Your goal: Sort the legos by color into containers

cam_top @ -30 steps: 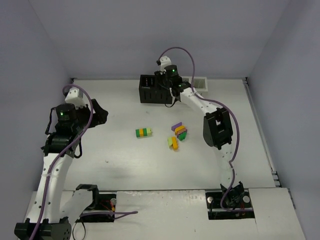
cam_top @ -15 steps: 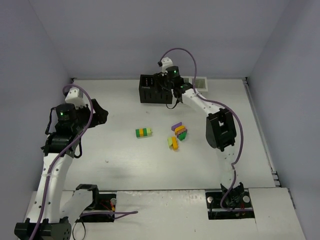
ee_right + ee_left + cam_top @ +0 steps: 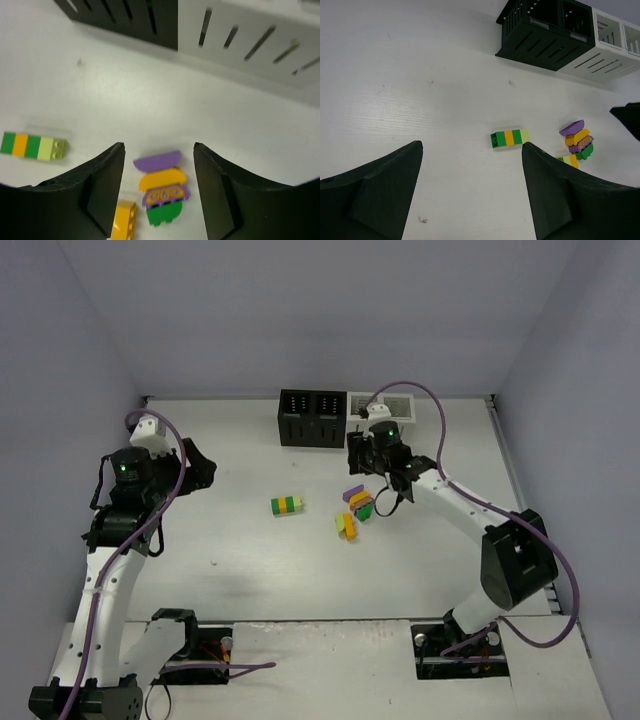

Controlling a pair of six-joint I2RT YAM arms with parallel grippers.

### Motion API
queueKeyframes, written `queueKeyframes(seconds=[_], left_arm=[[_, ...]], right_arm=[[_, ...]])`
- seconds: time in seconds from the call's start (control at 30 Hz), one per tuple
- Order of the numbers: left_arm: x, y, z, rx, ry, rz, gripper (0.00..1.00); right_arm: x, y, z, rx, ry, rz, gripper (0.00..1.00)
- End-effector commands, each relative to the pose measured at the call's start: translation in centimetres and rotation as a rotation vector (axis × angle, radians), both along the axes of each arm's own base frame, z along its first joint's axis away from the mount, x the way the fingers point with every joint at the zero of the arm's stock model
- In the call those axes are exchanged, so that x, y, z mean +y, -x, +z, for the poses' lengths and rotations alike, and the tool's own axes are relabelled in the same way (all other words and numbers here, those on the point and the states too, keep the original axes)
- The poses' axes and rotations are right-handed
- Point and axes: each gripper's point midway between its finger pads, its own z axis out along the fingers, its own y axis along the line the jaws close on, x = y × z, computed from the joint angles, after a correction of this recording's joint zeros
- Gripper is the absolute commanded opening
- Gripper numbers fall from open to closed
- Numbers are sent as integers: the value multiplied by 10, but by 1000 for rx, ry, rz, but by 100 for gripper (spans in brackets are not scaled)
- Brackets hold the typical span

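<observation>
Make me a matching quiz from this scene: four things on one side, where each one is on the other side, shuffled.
1. striped lego bar
2. black bins
3. right gripper
4. left gripper

A. open, at the left side of the table
B. open, between the bins and the purple-topped lego cluster
C. lying alone, mid-table
D. at the back, joined to the white bins

Pairs: 1-C, 2-D, 3-B, 4-A
</observation>
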Motion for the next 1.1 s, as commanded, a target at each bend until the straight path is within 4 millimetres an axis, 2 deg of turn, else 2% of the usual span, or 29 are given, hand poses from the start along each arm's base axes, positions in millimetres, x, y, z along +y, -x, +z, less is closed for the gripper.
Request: queueKeyframes(seconds=[0.0,0.07,0.1,0.2,0.43,0.5,0.83,1.07], left_arm=[[0,-5,33,-99,18,4,74],[1,-5,33,-102,18,5,74],[0,-5,32,-99,18,4,74],[1,-5,31,-96,16,6,74],[1,-6,30,-90,16,6,74],[1,-6,28,-85,16,8,74],[-1,-9,25,-72,22,-1,74],[-1,-10,22,-61,21,-1,74]], right_arm=[[3,29,-10,31,-59,-11,53],[5,45,-25,66,-46,3,52],[2,57,-41,109,-35,1,51],[12,82,-57,153,-35,41,50],[24,116,-65,185,-58,83,50],[24,119,-66,187,-61,83,51],[22,134,-102,278,-38,77,51],[22,134,-113,290,-23,81,50]])
